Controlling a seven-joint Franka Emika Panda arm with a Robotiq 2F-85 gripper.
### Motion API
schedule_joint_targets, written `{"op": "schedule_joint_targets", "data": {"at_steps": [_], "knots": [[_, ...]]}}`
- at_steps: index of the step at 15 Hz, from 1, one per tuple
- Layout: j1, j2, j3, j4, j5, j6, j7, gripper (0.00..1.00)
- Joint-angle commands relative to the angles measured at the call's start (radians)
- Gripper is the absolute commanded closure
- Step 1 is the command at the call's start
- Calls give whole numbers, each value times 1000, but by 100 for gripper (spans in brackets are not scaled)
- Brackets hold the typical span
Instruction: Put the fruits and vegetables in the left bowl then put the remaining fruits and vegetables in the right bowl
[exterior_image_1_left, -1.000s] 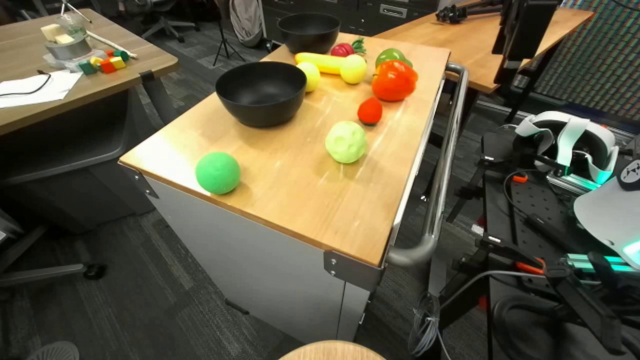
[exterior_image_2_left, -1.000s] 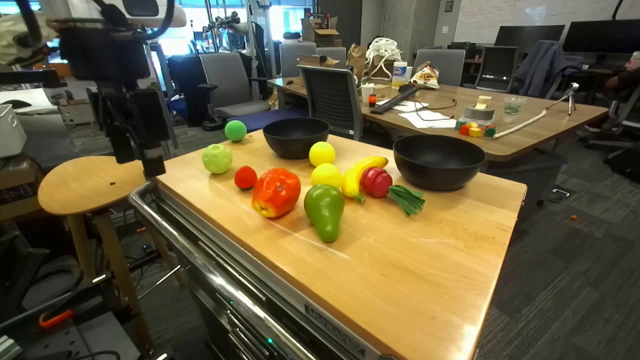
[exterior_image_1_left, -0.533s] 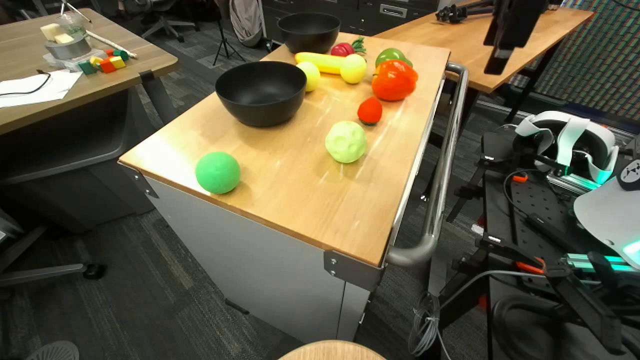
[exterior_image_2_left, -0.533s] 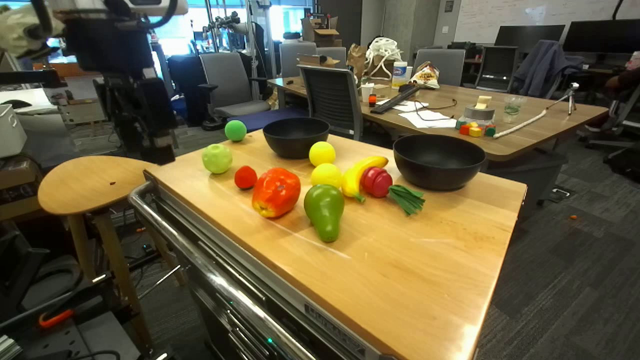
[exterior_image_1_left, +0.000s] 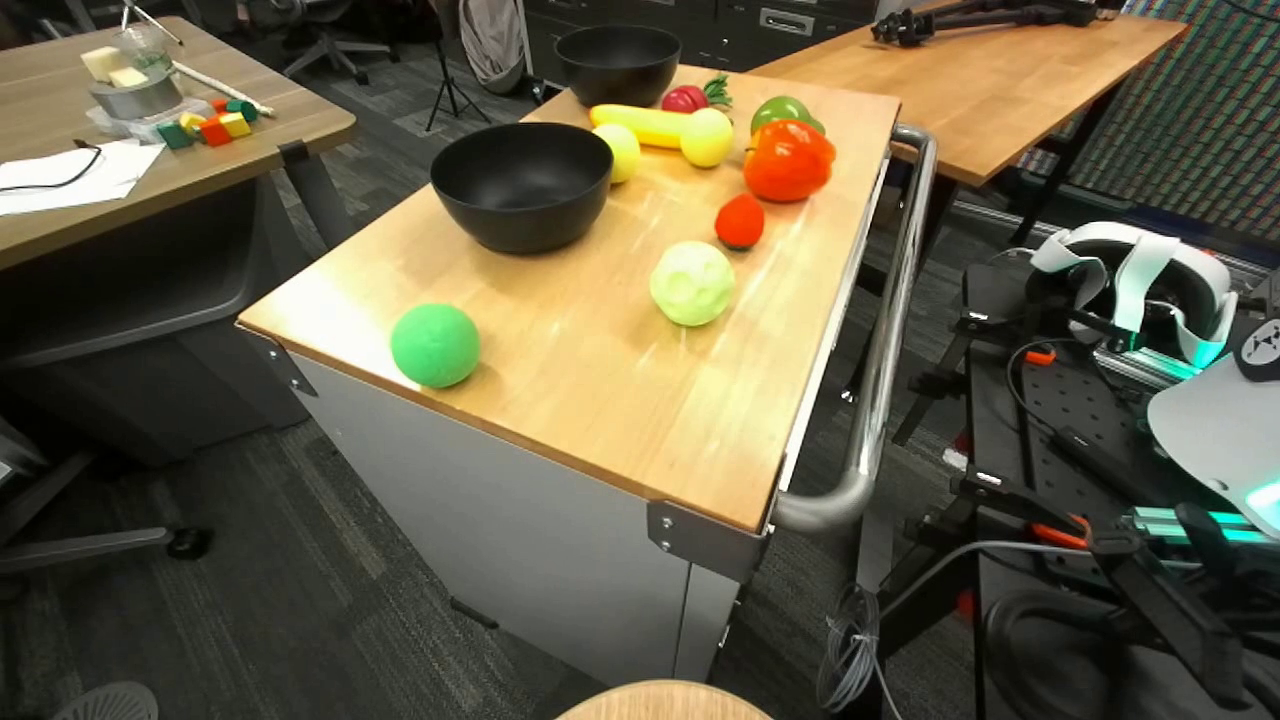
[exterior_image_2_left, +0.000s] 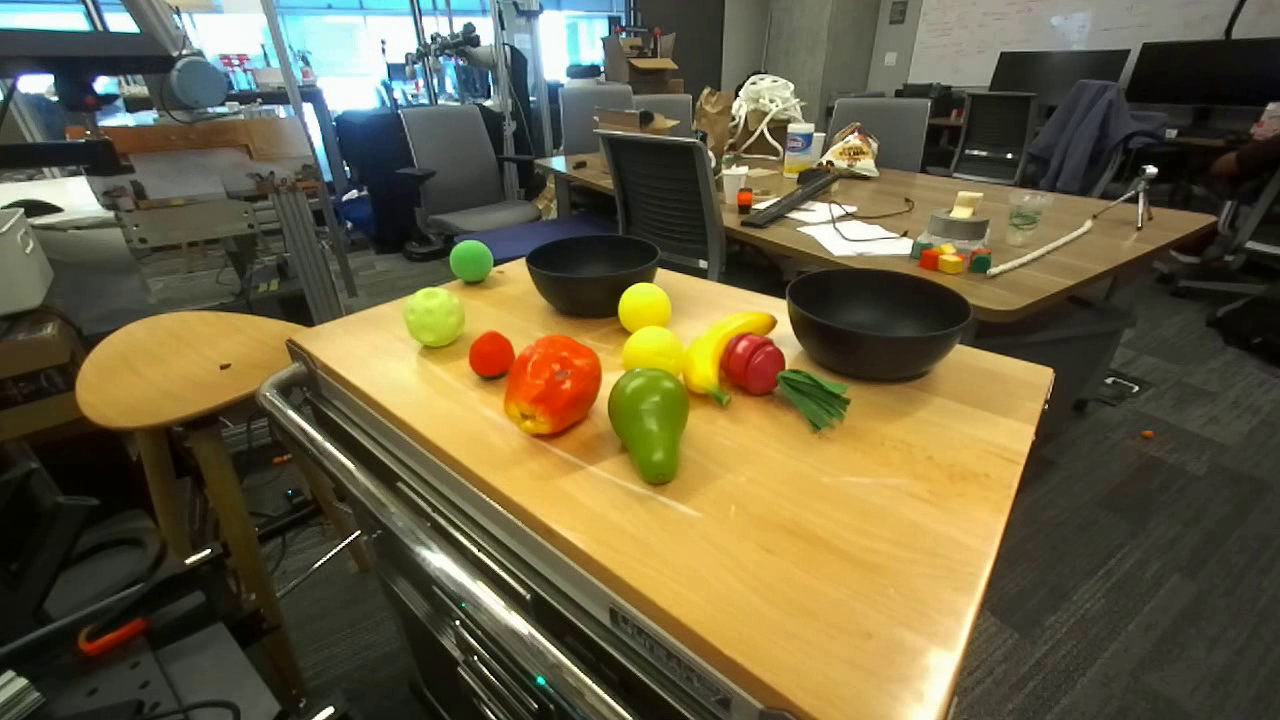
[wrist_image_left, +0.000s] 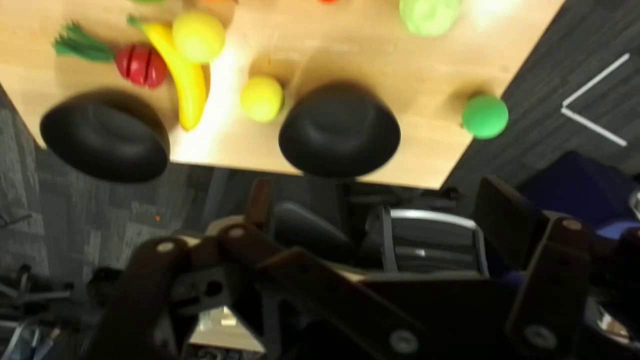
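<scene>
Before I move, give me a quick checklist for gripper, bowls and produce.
1. Gripper open, nothing held: ok.
2. Gripper visible in an exterior view: not ok; only the wrist view shows it.
3. Bowls upright, nothing inside: ok.
4. Green ball safe from rolling off: seems not ok; it sits near the edge of the cart.
5. Banana free to grip: not ok; a yellow ball and the radish crowd it.
6. Gap between the other yellow ball and the bowl beside it: small.
</scene>
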Motion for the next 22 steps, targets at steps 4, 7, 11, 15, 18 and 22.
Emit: {"op": "schedule_joint_targets", "data": {"at_steps": [4,7,11,15,18,22], "knots": [[14,82,-1,91,2,34,1,0],[52,137,-25,143,33,-2,-67,0],[134,338,-79,260,164,-43,-217,0],[138,568,-27,428,155,-180,-250,0],[116,556,-6,379,162,-160,-240,0],[112,596,1,413,199,-91,-194,0]]}}
